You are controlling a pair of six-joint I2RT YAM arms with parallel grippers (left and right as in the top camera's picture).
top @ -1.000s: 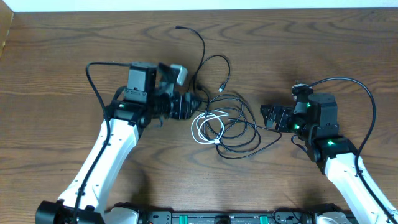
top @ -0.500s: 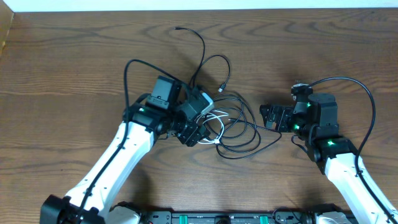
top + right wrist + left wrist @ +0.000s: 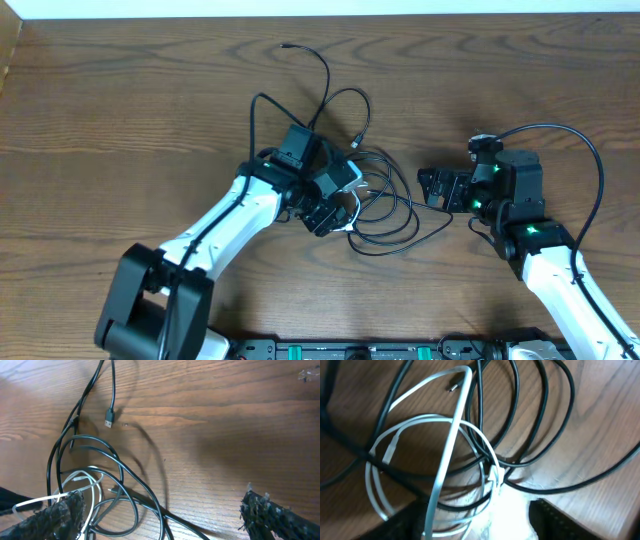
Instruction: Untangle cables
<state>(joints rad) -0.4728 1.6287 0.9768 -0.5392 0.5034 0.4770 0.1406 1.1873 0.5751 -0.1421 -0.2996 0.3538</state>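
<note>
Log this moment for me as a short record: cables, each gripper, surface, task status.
cables: white cable loops cross through the black cable coils in one bundle
left gripper: over the bundle, jaws apart astride a white strand, not closed on it
right gripper: right of the bundle, jaws wide, empty
loose end: black plug lying free beyond the coils
surface: wooden table
status: cables tangled

Cables (image 3: 372,205): lying on table (image 3: 120,110), between both arms.
Left gripper (image 3: 335,208): hanging over their left side.
Right gripper (image 3: 432,188): sitting apart, rightward.
</note>
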